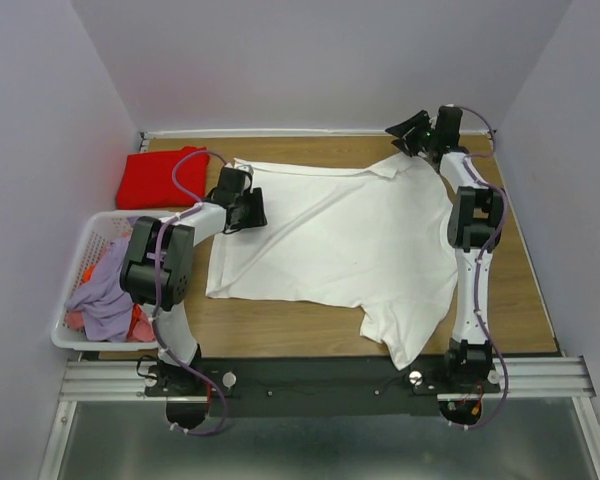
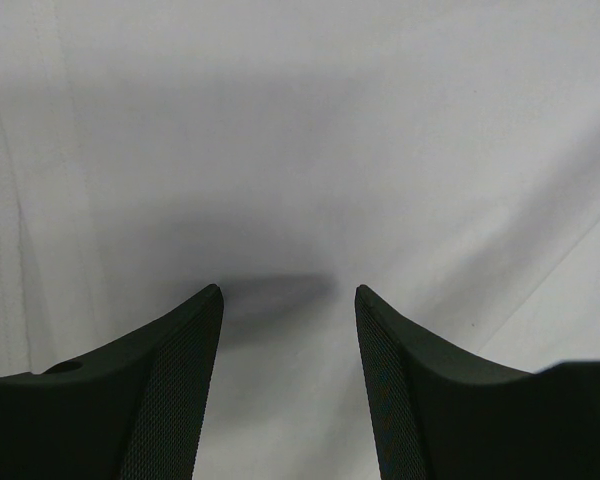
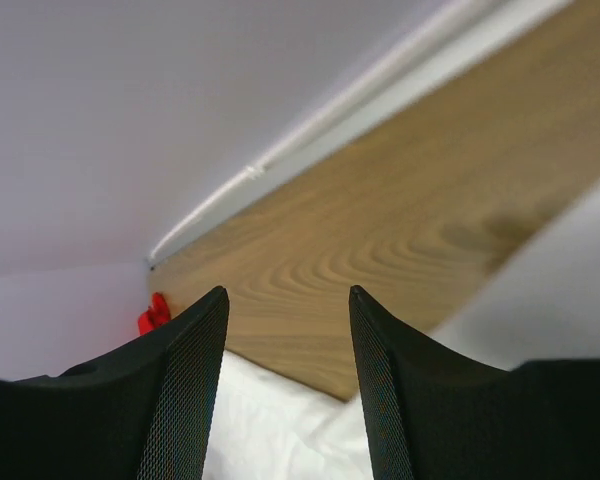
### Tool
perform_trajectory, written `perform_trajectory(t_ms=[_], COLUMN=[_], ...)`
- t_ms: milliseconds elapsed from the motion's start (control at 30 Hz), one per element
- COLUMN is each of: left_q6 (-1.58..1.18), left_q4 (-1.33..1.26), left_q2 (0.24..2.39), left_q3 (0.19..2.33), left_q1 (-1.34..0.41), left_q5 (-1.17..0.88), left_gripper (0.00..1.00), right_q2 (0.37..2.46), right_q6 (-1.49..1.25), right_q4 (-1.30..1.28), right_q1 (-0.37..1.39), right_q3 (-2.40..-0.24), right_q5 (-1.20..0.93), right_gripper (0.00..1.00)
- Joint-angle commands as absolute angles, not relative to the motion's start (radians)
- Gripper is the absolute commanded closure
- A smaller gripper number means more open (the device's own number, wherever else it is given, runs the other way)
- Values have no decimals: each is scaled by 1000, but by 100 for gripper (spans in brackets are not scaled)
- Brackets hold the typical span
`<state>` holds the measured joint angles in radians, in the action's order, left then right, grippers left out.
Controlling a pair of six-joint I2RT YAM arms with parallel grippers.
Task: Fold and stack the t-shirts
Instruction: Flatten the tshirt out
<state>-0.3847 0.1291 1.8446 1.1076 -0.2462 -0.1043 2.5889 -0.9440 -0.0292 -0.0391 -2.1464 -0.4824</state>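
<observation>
Black left gripper: fingers apart, empty, low over white shirt spread on table. Right gripper: apart, empty, above shirt's far right corner. Red shirt folded far left, just behind basket.

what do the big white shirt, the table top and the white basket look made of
Large white t-shirt: soft matte cloth, lying limp with creases. Brown table top: wood or wood-look laminate, grain lines showing. White slatted basket: likely smooth plastic, judging by its thin rigid slats.
</observation>
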Motion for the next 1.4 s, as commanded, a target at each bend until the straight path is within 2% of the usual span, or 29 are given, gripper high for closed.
perform_trajectory(t_ms=[0, 200, 333, 467, 700, 967, 1367], left_q6=[-377, -379, -373, -385, -402, -408, -420], left_q4=[183, 179, 178, 175, 189, 230, 319], left_q2=[1819, 1792, 1775, 1755, 1729, 1687, 1530], left_q3=[1069, 1051, 1028, 983, 956, 908, 746], left_q1=[-261, -264, -265, -267, -267, -267, -265], left_q5=[-83, -78, -71, -75, -37, -54, -74], left_gripper=[36, 36, 36, 36, 36, 36, 36], right_q2=[2658, 2582, 2415, 2199, 1866, 1724, 1505], right_q6=[-951, -890, -804, -666, -529, -583, -722], right_q4=[-9, -9, -15, -66, -260, -321, -489], right_q1=[-28, -29, -31, -29, -32, -122, -291], right_q3=[-2346, -2278, -2010, -1649, -1280, -978, -703], right_q5=[-528, -495, -454, -358, -93, -37, -43], right_gripper=[41, 41, 43, 43, 43, 43, 43])
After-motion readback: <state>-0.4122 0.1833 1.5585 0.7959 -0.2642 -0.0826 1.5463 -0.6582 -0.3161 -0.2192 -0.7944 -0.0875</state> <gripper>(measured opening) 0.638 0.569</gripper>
